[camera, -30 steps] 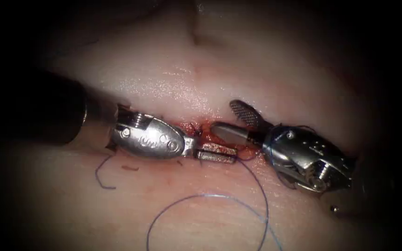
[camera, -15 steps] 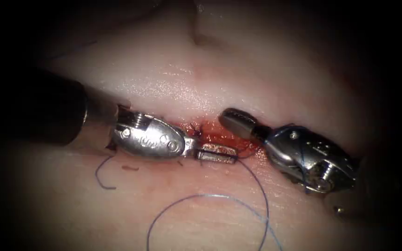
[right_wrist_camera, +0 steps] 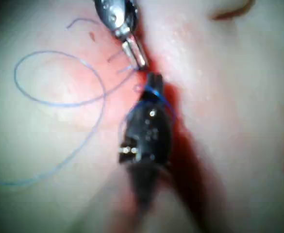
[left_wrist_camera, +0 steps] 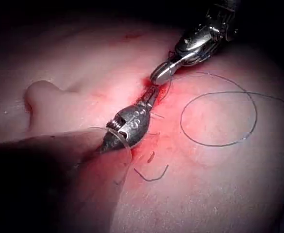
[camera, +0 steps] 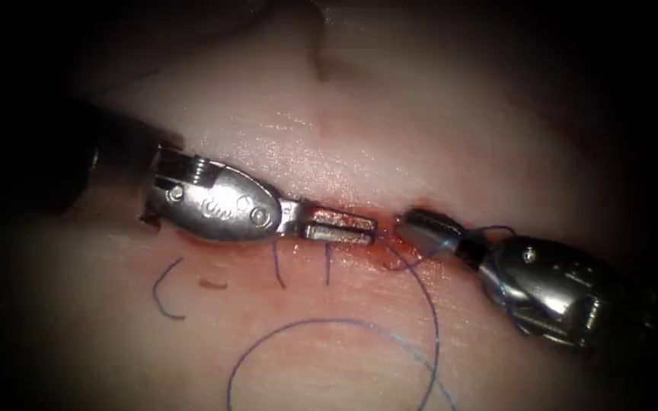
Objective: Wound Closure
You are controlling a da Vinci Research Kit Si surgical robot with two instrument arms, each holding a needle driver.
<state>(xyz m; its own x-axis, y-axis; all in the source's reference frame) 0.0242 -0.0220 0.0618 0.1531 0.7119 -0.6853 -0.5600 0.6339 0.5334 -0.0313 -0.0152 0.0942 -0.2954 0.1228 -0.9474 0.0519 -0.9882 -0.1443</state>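
The cut (camera: 387,242) runs across the pale tissue (camera: 306,114), wet with red fluid. My left tool (camera: 340,228) lies along it from the left with its jaws shut; I cannot make out anything between them. My right tool (camera: 428,224) comes in from the right, tip close to the left tool's, jaws shut on the blue thread (camera: 329,323), which also winds round its wrist. From the cut the thread swings down into a wide loop. The left wrist view shows the left tool (left_wrist_camera: 151,97) facing the right tool (left_wrist_camera: 162,74), with the thread loop (left_wrist_camera: 219,143) beside them.
Short cut ends of thread (camera: 163,293) lie on the tissue below the left tool, two more just under its jaws. A fold in the tissue (camera: 321,68) rises behind the cut. In the right wrist view the thread (right_wrist_camera: 59,102) curls beside the right tool (right_wrist_camera: 154,80).
The right tool's jaws were open at the cut, then shut, and it has drawn back to the right. The left tool shifted up and left, uncovering two short thread ends.
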